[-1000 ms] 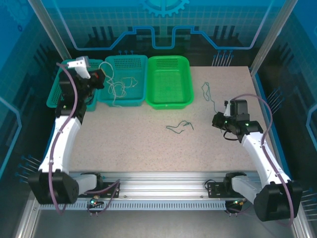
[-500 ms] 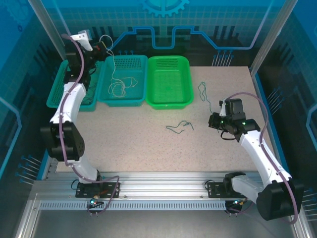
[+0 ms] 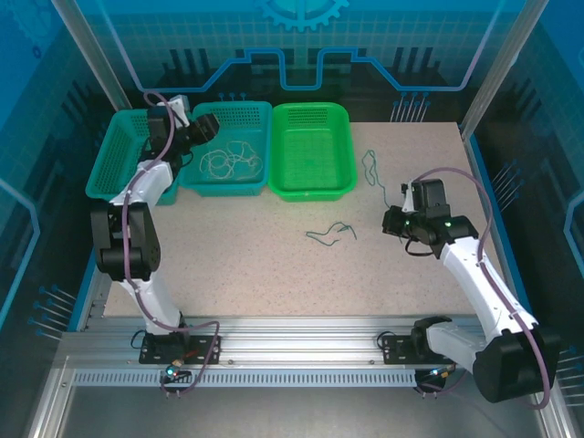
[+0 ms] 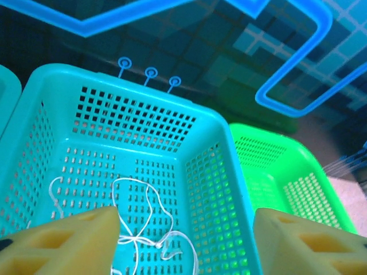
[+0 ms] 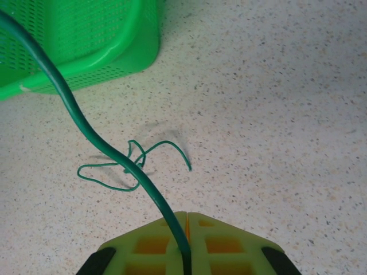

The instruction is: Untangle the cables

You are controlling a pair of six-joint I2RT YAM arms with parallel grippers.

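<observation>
At the far left corner of the table, our left end effector gapes empty over the cream cable in the teal basket. The right end effector clamps a green cable, light and springy we judge, best pinched near an end.

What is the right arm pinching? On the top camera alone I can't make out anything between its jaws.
Observer: On the right wrist camera, the right jaws are shut on a dark green cable. It rises from between them, up and to the left across that view.
Operator: And the left jaws, over the baskets?
Observer: On the left wrist camera, the left jaws stand open with nothing between them. A pale cream cable lies loose on the floor of the teal basket below.
</observation>
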